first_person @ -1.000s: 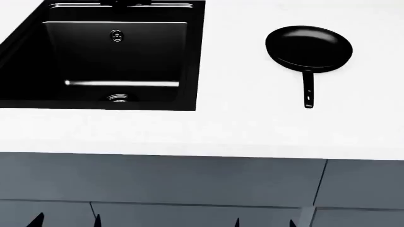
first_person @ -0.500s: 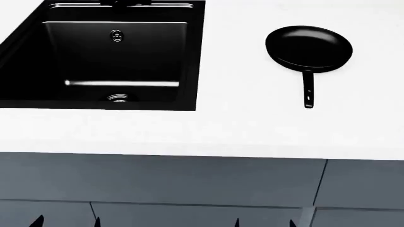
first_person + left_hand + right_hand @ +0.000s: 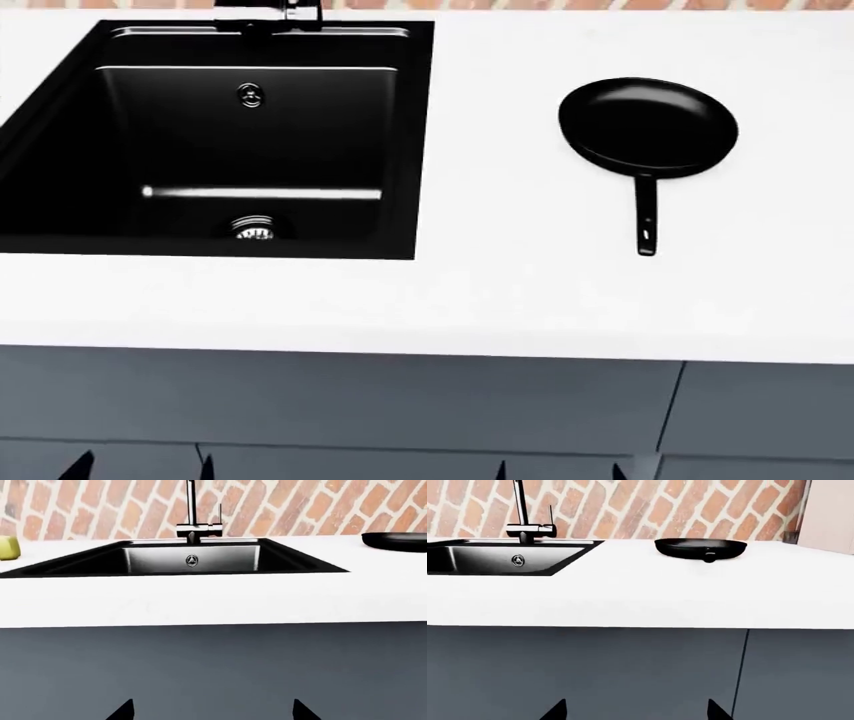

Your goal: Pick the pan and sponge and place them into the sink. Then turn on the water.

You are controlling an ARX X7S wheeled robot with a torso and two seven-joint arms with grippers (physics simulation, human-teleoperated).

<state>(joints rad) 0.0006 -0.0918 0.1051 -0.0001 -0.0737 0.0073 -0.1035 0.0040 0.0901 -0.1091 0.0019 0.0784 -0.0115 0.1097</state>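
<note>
The black pan (image 3: 649, 127) lies on the white counter right of the sink, its thin handle pointing toward me; it also shows in the right wrist view (image 3: 700, 547) and at the edge of the left wrist view (image 3: 395, 541). The black sink (image 3: 400, 140) is at the left, with drain strainer (image 3: 254, 229) and overflow fitting (image 3: 250, 96). The pale yellow sponge (image 3: 9, 547) sits on the counter beyond the sink's other side, seen only in the left wrist view. My left gripper (image 3: 140, 466) and right gripper (image 3: 558, 470) are both open and empty, low in front of the cabinet.
A metal faucet (image 3: 193, 526) stands behind the sink against a brick wall (image 3: 647, 510). The white counter (image 3: 507, 290) overhangs grey cabinet fronts (image 3: 400, 400). A pale panel (image 3: 827, 515) stands at the counter's far right.
The head view has tilted up slightly: sink, pan and counter edge sit lower in the picture, and the faucet base and brick wall now show. The gripper tips have risen relative to the cabinet.
</note>
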